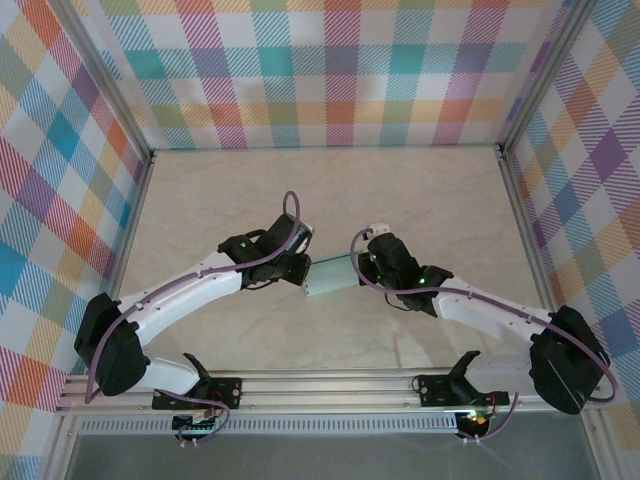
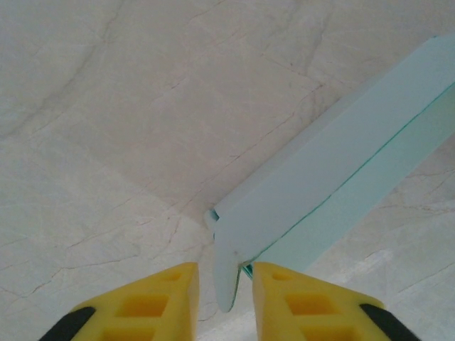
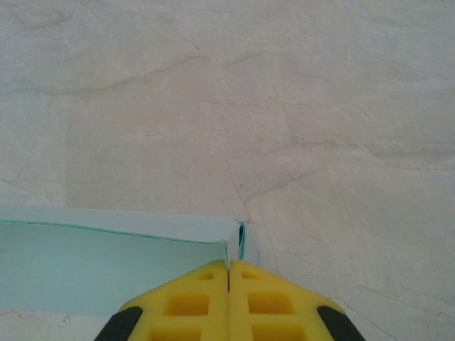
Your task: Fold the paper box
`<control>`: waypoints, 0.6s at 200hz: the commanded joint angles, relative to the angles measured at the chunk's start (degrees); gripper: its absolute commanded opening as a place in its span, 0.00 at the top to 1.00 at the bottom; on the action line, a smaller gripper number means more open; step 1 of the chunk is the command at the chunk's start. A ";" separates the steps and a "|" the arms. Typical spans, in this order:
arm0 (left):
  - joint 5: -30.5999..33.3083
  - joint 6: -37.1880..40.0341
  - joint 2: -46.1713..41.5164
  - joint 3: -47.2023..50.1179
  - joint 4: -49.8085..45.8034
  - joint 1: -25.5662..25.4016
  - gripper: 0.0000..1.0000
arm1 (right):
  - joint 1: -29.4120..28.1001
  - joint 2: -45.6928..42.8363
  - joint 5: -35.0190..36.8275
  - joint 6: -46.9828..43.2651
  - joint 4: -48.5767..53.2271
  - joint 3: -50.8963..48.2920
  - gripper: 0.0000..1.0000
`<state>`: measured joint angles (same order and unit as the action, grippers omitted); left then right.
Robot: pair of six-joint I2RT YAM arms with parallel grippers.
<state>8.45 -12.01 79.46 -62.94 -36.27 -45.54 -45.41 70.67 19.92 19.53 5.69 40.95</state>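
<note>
One end of box [image 1: 333,276] clamped in right hand [image 3: 229,264], left hand [image 2: 225,268] open astride tab [image 2: 224,245]; next probably pinch and fold it.

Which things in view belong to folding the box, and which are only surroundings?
Job: box; left tool, either side of its tab; right tool, shut on the box.
Surroundings: table; plaid walls; metal rail.

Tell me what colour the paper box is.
The paper box is pale mint-blue, clearest in the left wrist view.
</note>
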 commanded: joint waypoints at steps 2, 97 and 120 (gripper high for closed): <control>-0.62 0.32 0.78 -1.49 -1.41 0.36 0.76 | -0.65 -0.06 -1.48 1.01 4.97 0.48 1.00; -2.14 0.32 1.95 -1.31 -1.79 0.32 0.90 | -0.73 -0.19 -1.20 0.86 5.42 0.76 1.00; -3.49 -0.44 2.26 -1.44 -1.85 0.36 0.95 | -0.73 -0.19 -1.11 0.92 5.54 0.82 1.00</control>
<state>6.76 -12.03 81.30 -62.96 -37.15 -45.54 -45.47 70.67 19.92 19.53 6.15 41.19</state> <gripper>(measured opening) 0.076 0.054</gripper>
